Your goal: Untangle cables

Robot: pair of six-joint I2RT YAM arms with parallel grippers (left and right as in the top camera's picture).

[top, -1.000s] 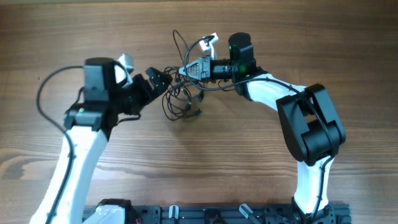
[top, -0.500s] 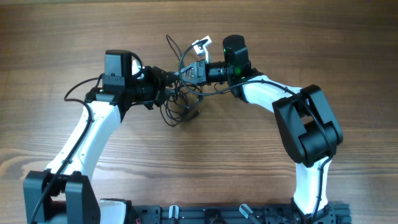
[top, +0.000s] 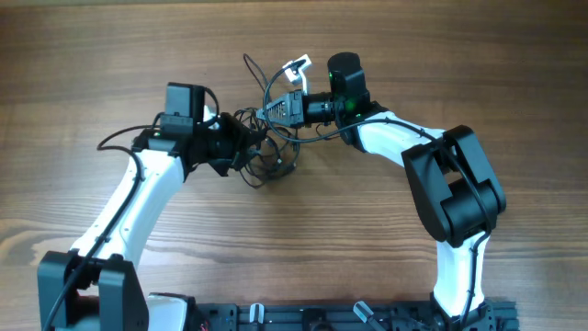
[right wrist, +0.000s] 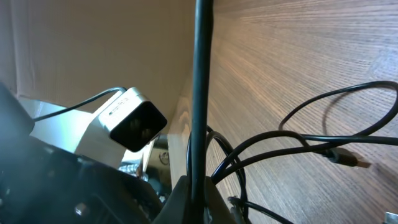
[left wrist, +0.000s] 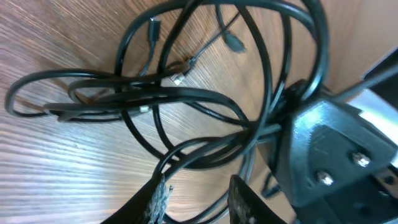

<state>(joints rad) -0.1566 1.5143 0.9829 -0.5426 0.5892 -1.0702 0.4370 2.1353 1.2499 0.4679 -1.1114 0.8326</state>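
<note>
The cables are thin black cords bunched in a knot at the table's middle, with one dark strand sticking up behind. My left gripper reaches into the knot from the left. In the left wrist view its gripper stands half closed, with wood showing in the gap and cable loops crossing at the fingertips. My right gripper comes from the right and is shut on one black cable, which runs straight up from the right gripper in its wrist view. More strands lie on the wood beside it.
The two grippers nearly meet over the knot. The right gripper's grey body fills the right of the left wrist view. The left arm's camera housing shows close in the right wrist view. The robot base rail runs along the near edge.
My left gripper has swung right into the knot, and its jaws have narrowed from wide open. The right gripper shifted slightly left, still holding its cable.
</note>
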